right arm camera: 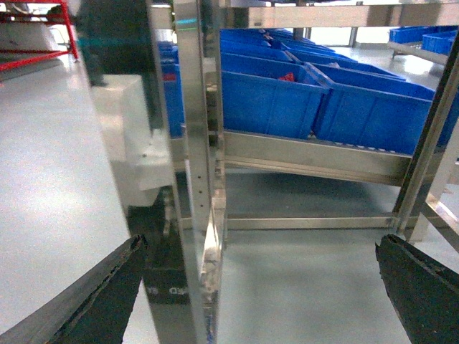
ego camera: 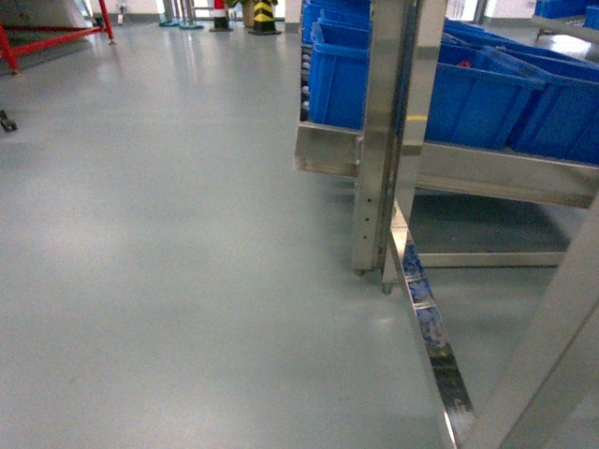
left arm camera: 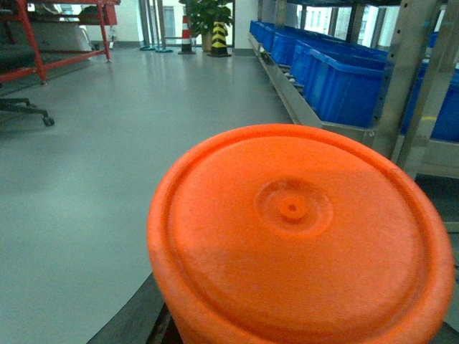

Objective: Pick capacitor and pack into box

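Mostly orange lid, edge-cropped.

Glossy grey floor, steel racking

I see a steel rack standing on grey floor — blue bins sit side by side on its slanted shelf, a bare lower shelf beneath them, open floor left of the rack.
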Available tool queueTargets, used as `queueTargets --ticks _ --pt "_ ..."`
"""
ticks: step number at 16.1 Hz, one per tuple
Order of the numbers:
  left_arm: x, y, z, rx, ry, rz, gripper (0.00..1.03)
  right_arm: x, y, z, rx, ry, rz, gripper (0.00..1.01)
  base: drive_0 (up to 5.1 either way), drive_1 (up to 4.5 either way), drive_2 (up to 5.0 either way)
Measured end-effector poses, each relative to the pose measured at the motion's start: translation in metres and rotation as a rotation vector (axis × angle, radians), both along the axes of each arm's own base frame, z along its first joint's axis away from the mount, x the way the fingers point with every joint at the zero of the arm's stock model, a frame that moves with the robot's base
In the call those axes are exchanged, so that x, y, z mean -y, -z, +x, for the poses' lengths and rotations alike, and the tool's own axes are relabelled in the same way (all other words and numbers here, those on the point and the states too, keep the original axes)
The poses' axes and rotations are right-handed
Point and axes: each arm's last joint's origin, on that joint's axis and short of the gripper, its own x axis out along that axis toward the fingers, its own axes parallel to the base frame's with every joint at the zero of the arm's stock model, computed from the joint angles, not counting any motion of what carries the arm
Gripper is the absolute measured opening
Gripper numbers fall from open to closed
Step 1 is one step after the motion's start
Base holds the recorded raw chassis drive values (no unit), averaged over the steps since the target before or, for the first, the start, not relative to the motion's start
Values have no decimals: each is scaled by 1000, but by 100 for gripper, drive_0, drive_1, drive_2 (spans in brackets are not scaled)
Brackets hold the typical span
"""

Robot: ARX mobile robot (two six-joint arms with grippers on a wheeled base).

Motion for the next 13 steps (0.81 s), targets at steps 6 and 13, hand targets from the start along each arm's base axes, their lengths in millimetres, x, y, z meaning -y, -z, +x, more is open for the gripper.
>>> queueTargets --ticks 6,13 --pt "0 0 0 2 0 0 44 0 0 0 0 0 0 98 -485 339 145" --pt "0 0 0 1 -1 0 44 0 0 0 2 0 0 98 -489 336 140"
